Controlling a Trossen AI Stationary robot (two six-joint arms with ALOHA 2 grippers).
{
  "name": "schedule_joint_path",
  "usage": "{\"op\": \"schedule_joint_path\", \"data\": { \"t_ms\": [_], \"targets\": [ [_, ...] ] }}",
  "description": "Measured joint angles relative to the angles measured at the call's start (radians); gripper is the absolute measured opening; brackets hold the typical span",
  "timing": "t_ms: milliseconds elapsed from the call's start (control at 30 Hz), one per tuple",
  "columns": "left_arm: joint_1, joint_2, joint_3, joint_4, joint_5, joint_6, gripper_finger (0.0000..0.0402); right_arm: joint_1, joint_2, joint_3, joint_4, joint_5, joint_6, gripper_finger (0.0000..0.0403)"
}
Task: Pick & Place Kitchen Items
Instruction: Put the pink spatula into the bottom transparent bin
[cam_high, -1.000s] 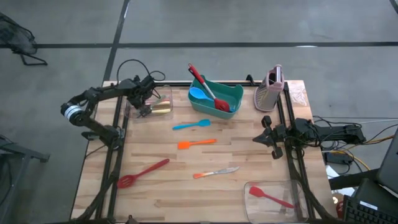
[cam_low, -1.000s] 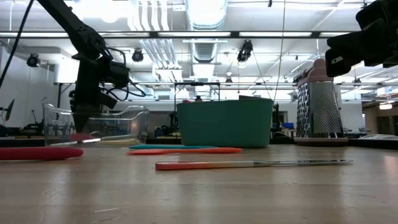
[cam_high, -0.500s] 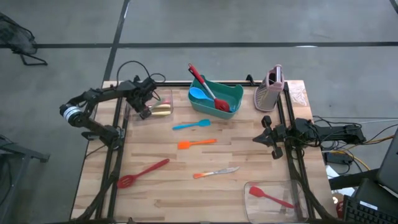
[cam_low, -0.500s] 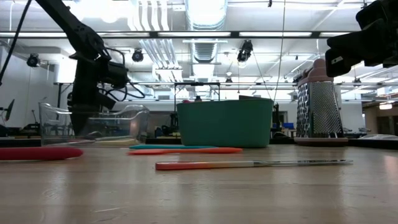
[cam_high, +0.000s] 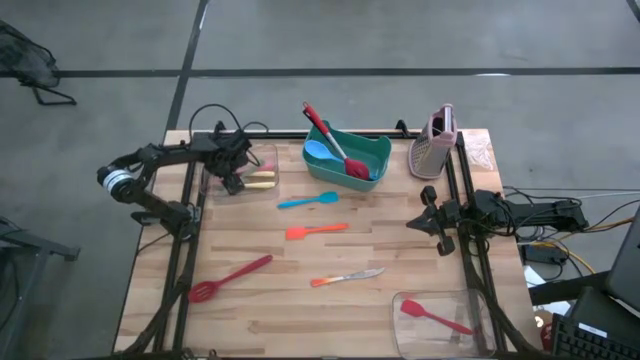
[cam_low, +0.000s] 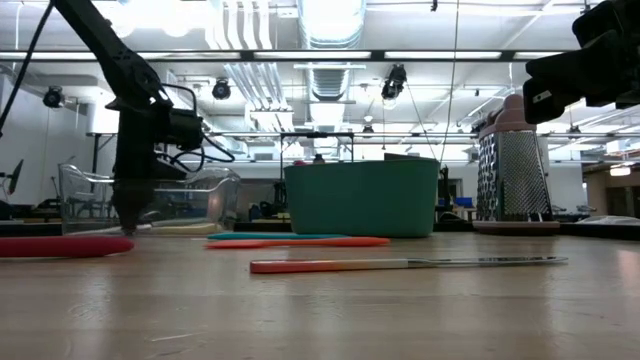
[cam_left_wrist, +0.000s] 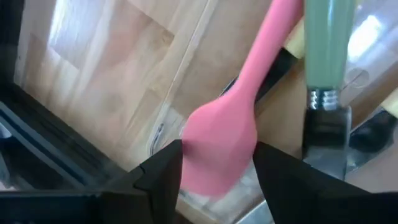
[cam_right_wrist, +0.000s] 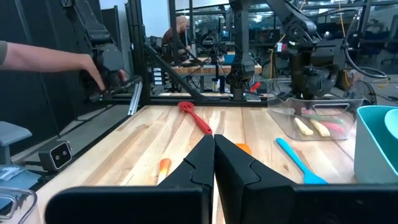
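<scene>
Left gripper (cam_left_wrist: 217, 165): reaching down into clear tub (cam_high: 262, 160), fingers spread, pink spatula (cam_left_wrist: 227, 134) lying between them.

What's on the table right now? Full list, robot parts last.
clear tub: 1, far left, holds pink spatula and yellow-handled cutlery
teal bin: 1, far centre, holds blue spoon and red utensil
grater: 1, pink-grey, far right
blue spatula: 1, centre
orange spatula: 1, centre
orange-handled knife: 1, near centre
red slotted spatula: 1, near left
second clear tub: 1, near right, holds red spatula
left tool: open, in far-left tub
right tool: shut, right edge
</scene>
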Motion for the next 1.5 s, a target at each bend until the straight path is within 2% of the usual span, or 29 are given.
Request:
{"op": "schedule_joint_path", "data": {
  "t_ms": [100,200,300,400,467,667,833,1033,1500],
  "targets": [
    [0.000,0.009,-0.015,0.015,-0.012,0.007,0.0201,0.000,0.000,0.000,0.000,0.000,0.000,0.0008],
    [-0.001,0.011,-0.005,-0.004,-0.015,-0.002,0.0179,0.000,0.000,0.000,0.000,0.000,0.000,0.0008],
    [-0.001,0.012,0.006,-0.012,-0.010,-0.003,0.0123,0.000,0.000,0.000,0.000,0.000,0.000,0.0008],
    [0.000,0.015,0.020,-0.028,-0.045,0.011,0.0043,0.000,0.000,0.000,0.000,0.000,0.000,0.0008],
    [0.000,0.015,0.035,-0.057,-0.079,0.007,0.0022,0.000,0.000,0.000,0.000,0.000,0.000,0.0008],
    [-0.005,0.005,0.103,-0.159,-0.086,0.002,0.0022,0.000,0.000,0.000,0.000,0.000,0.000,0.0008],
    [-0.025,-0.026,0.163,-0.263,-0.004,-0.002,0.0022,0.000,0.000,0.000,0.000,0.000,0.000,0.0008],
    [-0.070,-0.072,0.228,-0.407,0.015,-0.045,0.0022,0.000,0.000,0.000,0.000,0.000,0.000,0.0008],
    [-0.142,-0.229,0.295,-0.435,0.016,-0.083,0.0022,0.000,0.000,0.000,0.000,0.000,0.000,0.0008]
  ]
}}
